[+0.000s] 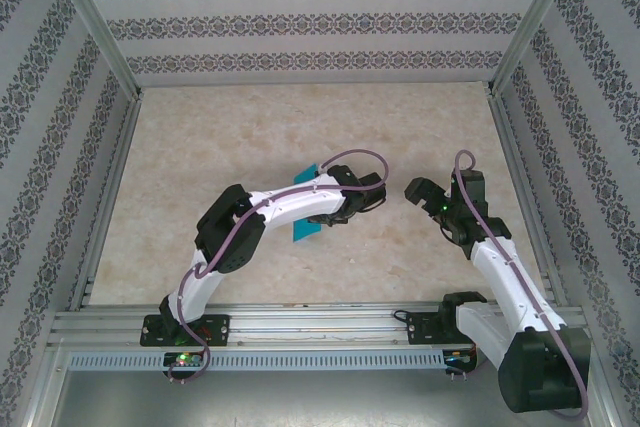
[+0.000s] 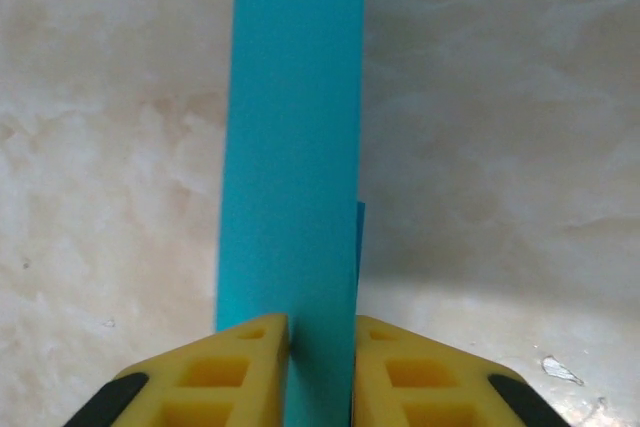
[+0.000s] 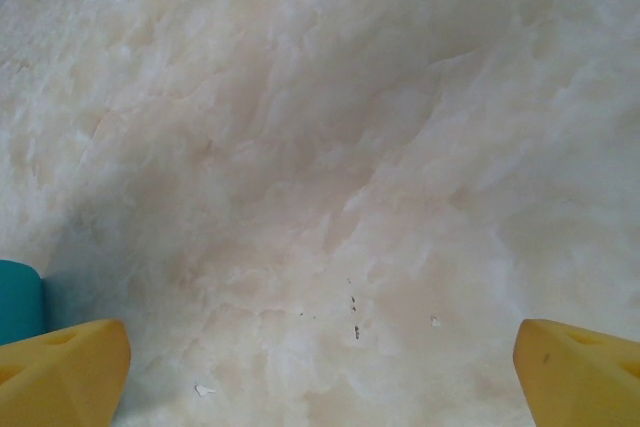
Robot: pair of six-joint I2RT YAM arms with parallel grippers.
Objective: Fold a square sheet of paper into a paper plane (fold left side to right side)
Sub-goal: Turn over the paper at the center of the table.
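Left gripper point(image 2: 322, 332) had its yellow fingers point(image 2: 245, 367) sitting either side of the teal paper with a narrow gap between them, and honestly I couldn't tell if it was actually pinching the sheet or only straddling it. Biggest thing first: the table point(image 1: 250, 127) was bare marble-look surface apart from the arms and the paper. Right gripper point(image 3: 318, 347) hung wide open over that surface with nothing between its jaws, just right of the left one, near the middle. The square sheet of paper point(image 2: 295, 147) lay around the middle of the surface, a bit closer to the near edge, partly under the left arm's wrist, and from the left wrist camera it read as a tall narrow band instead of a full square. A thin sliver of a second layer point(image 2: 360, 237) peeked out along its right side, so my guess is the left-to-right fold was laid over already. No nose, no wings, nothing dart-like, so I'd say most of the plane was yet to do.
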